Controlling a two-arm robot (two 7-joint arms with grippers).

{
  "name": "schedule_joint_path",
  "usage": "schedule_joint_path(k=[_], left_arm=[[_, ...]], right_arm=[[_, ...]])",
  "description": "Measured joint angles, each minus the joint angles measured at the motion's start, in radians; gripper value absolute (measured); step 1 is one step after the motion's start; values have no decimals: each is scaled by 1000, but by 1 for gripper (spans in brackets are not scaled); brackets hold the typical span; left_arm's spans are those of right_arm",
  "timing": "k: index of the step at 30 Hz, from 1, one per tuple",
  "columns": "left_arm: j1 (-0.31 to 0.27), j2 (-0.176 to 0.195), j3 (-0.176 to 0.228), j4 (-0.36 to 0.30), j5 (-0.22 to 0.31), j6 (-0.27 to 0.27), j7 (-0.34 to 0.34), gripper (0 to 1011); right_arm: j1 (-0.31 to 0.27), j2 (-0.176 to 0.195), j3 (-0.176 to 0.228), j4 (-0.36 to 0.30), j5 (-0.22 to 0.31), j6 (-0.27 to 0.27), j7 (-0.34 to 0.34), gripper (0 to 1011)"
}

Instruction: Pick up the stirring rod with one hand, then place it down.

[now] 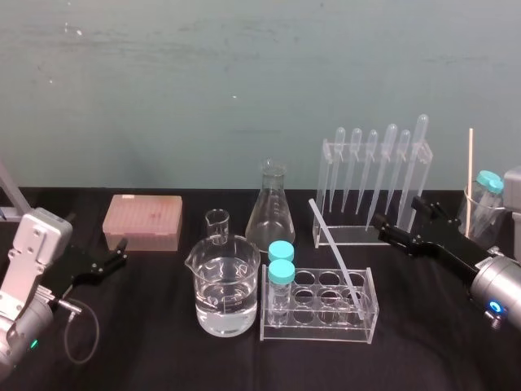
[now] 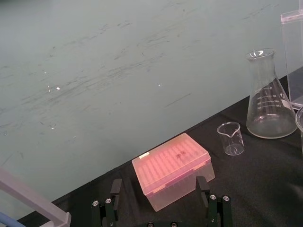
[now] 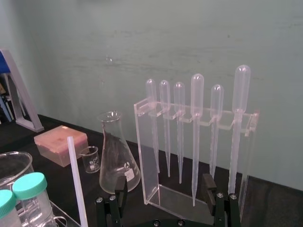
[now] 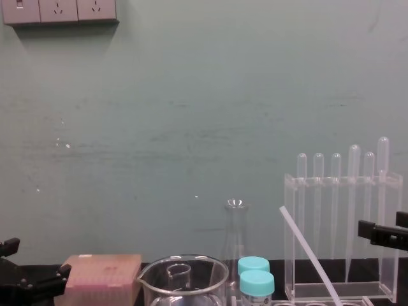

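On the black bench (image 1: 146, 358), the clear tube rack (image 1: 317, 334) is best left undisturbed, so the lift should be made along the rod's own slant. The right hand (image 1: 400, 218), released and empty, is held near the rod's 3 o'clock, apart from it; the free upper half should be pinched. The left hand (image 1: 118, 254) is parked, released, at the bench's 9 o'clock. The stirring rod (image 1: 334, 252) is seen as thin, straight and translucent white, its lower end set in a rack hole, its top leaned toward 11 o'clock.
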Motion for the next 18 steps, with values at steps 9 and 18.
schedule_joint_path(k=[9,18], left_arm=[[0,0,0,0,0,0,0,1000],[0,0,0,0,0,0,0,1000]], right_arm=[[0,-1,0,0,0,-2,1,1002],[1,-1,0,0,0,-5,1,1002]])
